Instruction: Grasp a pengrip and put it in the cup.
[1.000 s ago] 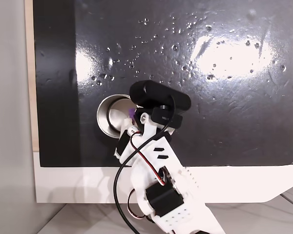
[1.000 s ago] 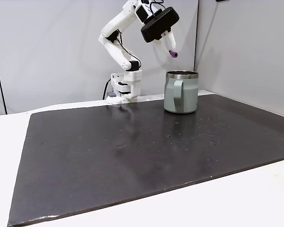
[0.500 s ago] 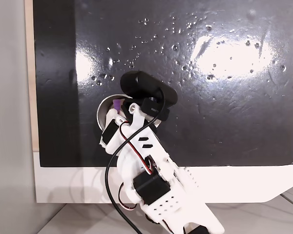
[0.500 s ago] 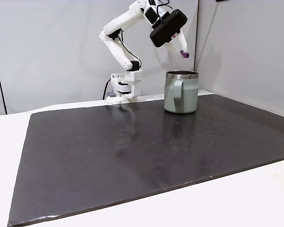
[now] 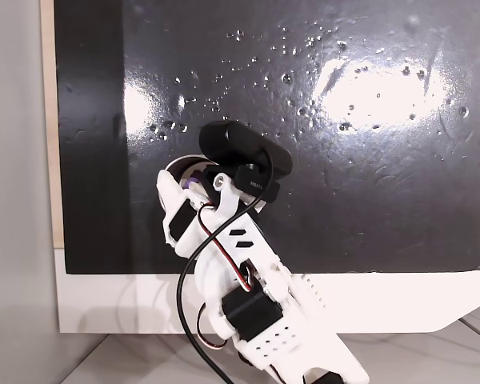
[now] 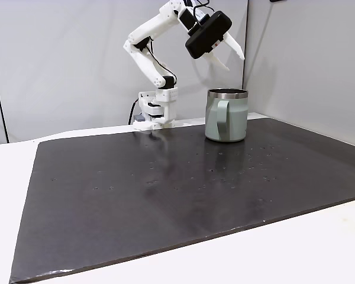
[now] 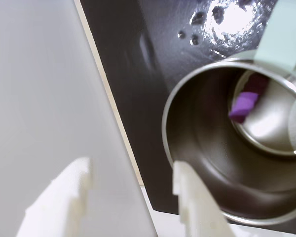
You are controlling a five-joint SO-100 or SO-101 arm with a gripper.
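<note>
White two-finger gripper (image 6: 229, 54) hangs above the round pale green metal mug (image 6: 226, 115) with fingers spread apart, holding nothing. Tiny light-purple rubbery pengrip (image 7: 243, 106) sits inside the cup, on or near the shiny bottom; cannot tell if it has settled. In the wrist view it lies toward 2 o'clock from the fingertips (image 7: 183, 178), straight below in depth. Long axis unclear, looks tilted. Count: one pengrip, one cup, one arm. Black mat (image 6: 165, 195) otherwise bare. Judged: drop done, retreat next.
</note>
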